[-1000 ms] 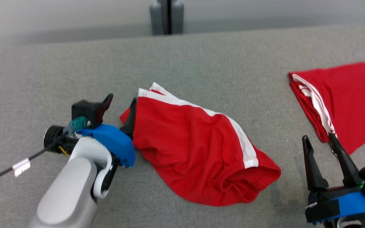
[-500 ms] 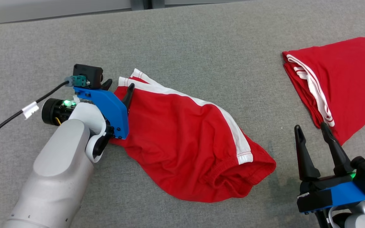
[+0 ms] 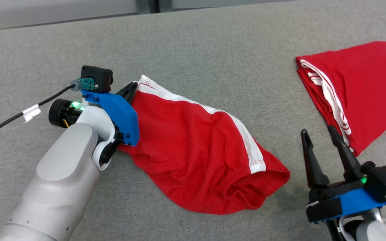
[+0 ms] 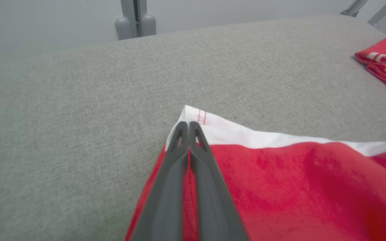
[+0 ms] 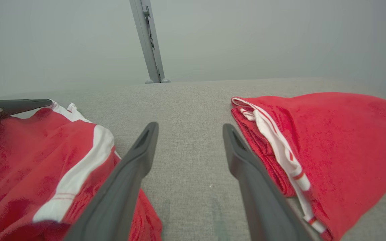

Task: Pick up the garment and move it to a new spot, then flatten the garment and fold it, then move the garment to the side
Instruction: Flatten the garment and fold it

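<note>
Head view: I see red shorts [image 3: 193,147] with a white side stripe, lying rumpled on the grey pad [image 3: 213,50]. My left gripper [image 3: 132,89] is at the shorts' far left corner, its fingers pinched together on the white hem there. The left wrist view shows a sliver of red cloth caught between them. My right gripper [image 3: 317,132] hovers just right of the shorts, fingers apart, holding nothing. A folded garment [image 3: 364,90], also red, lies well right of the shorts.

Left gripper [image 3: 133,87]: fingers pinched together on garment [image 3: 196,150] corner. Right gripper [image 3: 317,131]: fingers spread apart, holding nothing.
</note>
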